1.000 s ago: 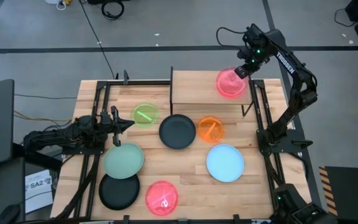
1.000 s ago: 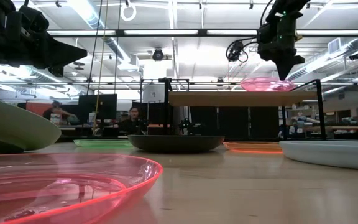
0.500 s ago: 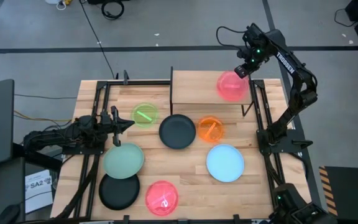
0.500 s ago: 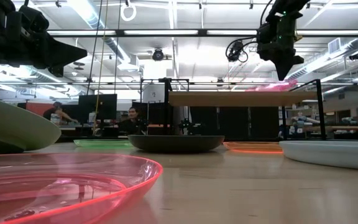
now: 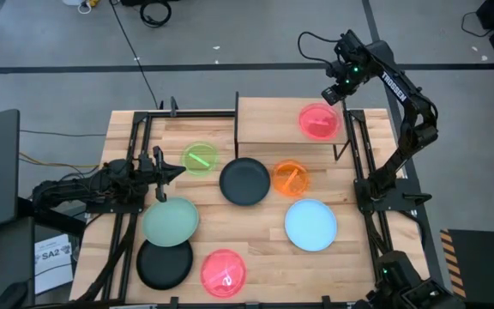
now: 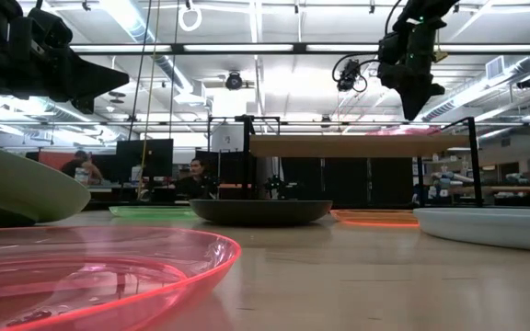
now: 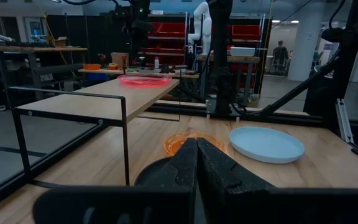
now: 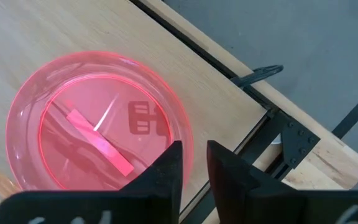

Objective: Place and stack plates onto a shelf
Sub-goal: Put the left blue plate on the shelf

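Hovering over the far right corner of the wooden bench (image 5: 256, 249), I look down on the small raised light-wood shelf (image 5: 268, 120) on thin black legs. One translucent pink-red round plastic plate (image 5: 318, 120) lies flat on the shelf's right end, near the edge, likely leaving room for a second pile beside it. Seven more plates wait on the bench: a large black plate (image 5: 245, 181), light blue plate (image 5: 310, 224), pale green plate (image 5: 171, 221), another black, then smaller red, orange and lime ones. My right jaws (image 5: 331, 93) point down just above the plate's far rim, slightly spread, gripping nothing. My left jaws (image 5: 171, 171) rest pressed together, well above the bench's left side, empty.
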You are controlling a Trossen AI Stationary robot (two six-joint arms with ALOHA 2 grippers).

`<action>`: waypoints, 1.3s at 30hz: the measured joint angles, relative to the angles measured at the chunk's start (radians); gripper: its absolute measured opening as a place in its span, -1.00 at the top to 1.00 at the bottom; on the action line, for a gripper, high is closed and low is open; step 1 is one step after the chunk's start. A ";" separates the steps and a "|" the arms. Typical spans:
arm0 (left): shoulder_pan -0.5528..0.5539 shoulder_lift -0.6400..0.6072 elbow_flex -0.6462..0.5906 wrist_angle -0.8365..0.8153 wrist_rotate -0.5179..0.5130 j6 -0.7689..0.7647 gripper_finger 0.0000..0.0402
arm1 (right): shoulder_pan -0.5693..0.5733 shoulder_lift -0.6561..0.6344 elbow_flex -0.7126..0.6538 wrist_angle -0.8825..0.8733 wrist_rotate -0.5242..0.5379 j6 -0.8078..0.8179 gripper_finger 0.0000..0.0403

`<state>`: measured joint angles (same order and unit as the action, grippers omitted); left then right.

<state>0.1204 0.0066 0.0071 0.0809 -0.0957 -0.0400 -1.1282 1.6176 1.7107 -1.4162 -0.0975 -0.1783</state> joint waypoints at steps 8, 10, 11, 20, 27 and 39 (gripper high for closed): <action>0.000 0.000 0.000 0.000 0.000 0.000 0.94 | 0.000 0.000 0.000 0.002 0.000 0.000 0.39; 0.000 0.000 0.000 0.000 0.000 0.000 0.94 | 0.000 0.000 0.000 0.002 0.000 0.001 0.35; 0.000 0.000 0.000 0.000 0.000 0.000 0.94 | 0.000 0.000 0.000 0.002 0.000 0.002 0.33; 0.000 0.000 0.000 0.010 0.000 -0.032 0.94 | 0.000 0.000 0.000 0.002 0.000 0.003 0.25; 0.000 0.000 0.000 0.012 0.000 -0.054 0.90 | 0.000 0.000 0.000 0.002 -0.001 0.003 0.25; 0.000 0.000 0.003 0.004 -0.045 -0.171 0.48 | 0.002 0.000 0.000 0.001 -0.068 0.080 0.25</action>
<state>0.1207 0.0063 0.0100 0.0848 -0.1410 -0.2108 -1.1263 1.6176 1.7107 -1.4151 -0.1650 -0.0982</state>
